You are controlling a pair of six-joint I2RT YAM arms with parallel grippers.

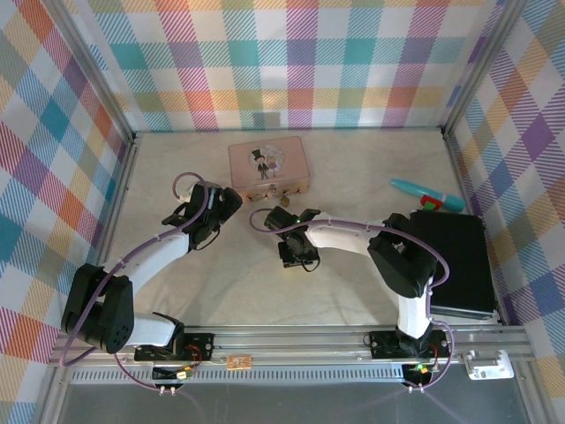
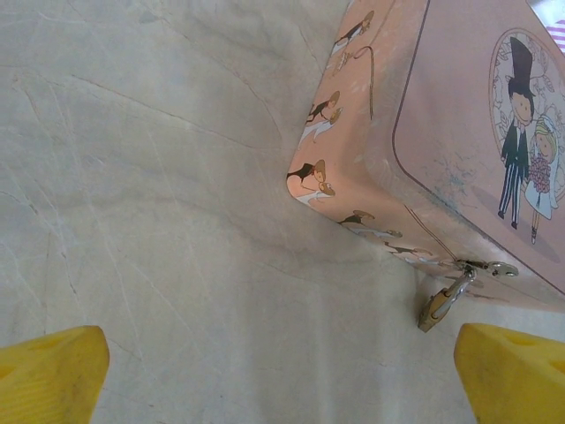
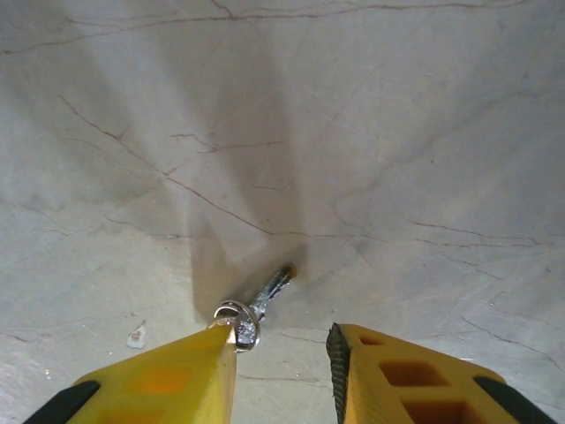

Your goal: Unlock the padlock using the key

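The key (image 3: 272,288) is a thin grey sliver with a small silver ring, lying on the pale marbled table (image 3: 397,132). My right gripper (image 3: 282,340) hovers just over it, open with a narrow gap; its left fingertip (image 3: 225,340) touches the key's ring. Seen from above, the right gripper (image 1: 297,256) points down at the table's middle. The tiny brass padlock (image 2: 437,311) hangs from the clasp of the pink tin (image 2: 459,115). My left gripper (image 2: 281,353) stands wide open beside the tin's near corner, holding nothing. From above, the padlock (image 1: 285,201) sits at the tin's (image 1: 267,163) front edge.
A teal and red pen-like tool (image 1: 428,194) lies at the back right. A black box (image 1: 452,261) stands along the right side. Plaid walls enclose the table on three sides. A small white speck (image 3: 137,335) lies left of the key.
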